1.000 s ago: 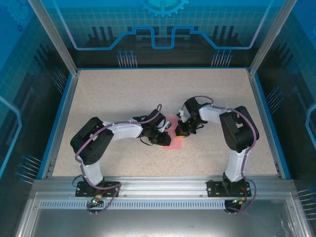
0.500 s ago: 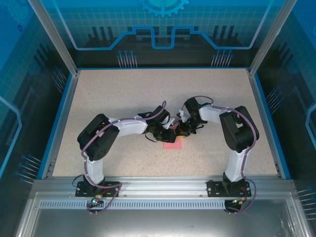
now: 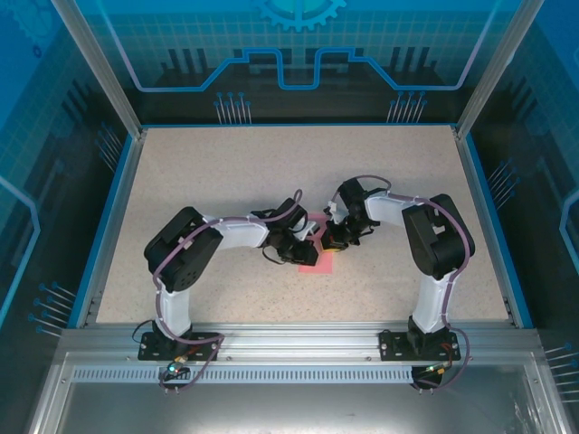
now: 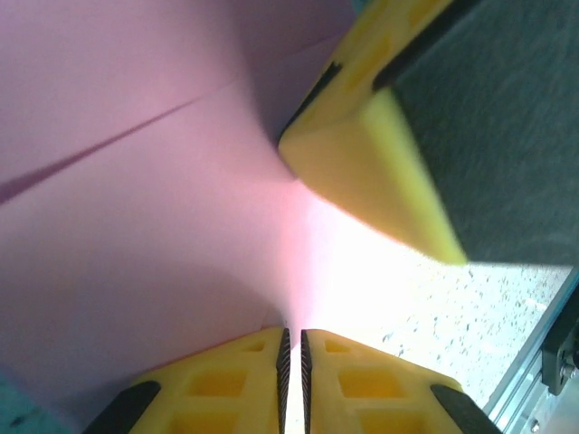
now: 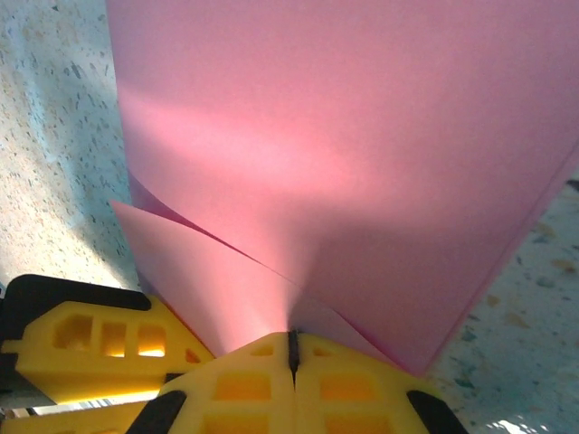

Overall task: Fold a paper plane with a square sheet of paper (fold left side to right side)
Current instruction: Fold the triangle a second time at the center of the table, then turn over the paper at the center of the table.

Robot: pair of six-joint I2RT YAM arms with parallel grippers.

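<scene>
The left gripper [image 4: 292, 348] has its yellow fingers slightly apart just over the sheet of paper [image 4: 136, 226], and the right gripper [image 5: 291, 348] is clamped on the sheet just beside it. Only the wrist views show this pinch, a crease and overlapping layers. From above, the wrists cover them. There the sheet sits mid-table [image 3: 226, 172] between both grippers, its visible part running lengthwise from far to near.

- I see a speckled beige tabletop [image 3: 226, 172], framed by a blue border.
- A pink square sheet of paper [image 3: 313, 263] sits near its middle, its near part lying on the surface.
</scene>
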